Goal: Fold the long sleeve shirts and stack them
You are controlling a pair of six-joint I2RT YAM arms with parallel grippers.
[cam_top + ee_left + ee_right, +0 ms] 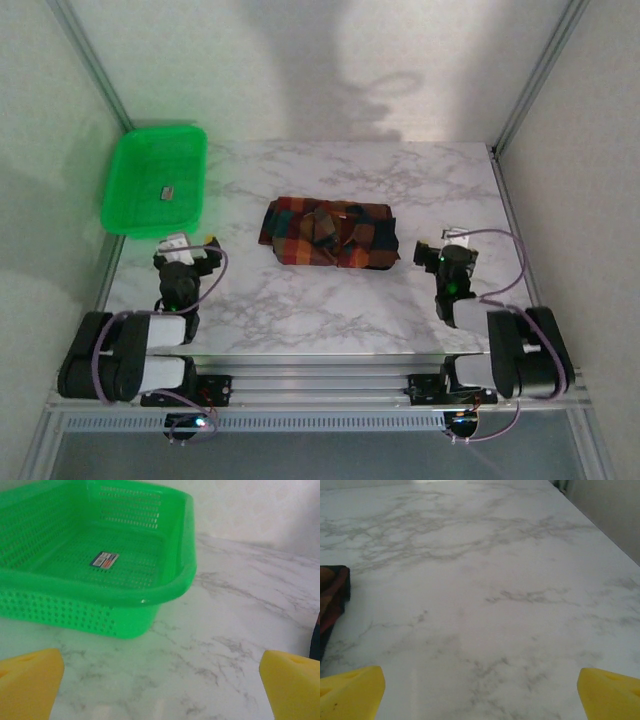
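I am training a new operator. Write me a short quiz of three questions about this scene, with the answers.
1. True or false: the plaid shirt lies on the table, outside the green tray.
2. What lies in the tray? A) a sleeve B) a small label C) a cup
3. How do the jaws of both arms stand?
Key: 1 true; 2 B; 3 open, holding nothing.

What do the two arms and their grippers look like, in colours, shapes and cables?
The left arm and right arm are blocky, black with white-grey shells. A purple cable loops along each. The left gripper and right gripper have blunt, yellow, wedge-shaped fingers.
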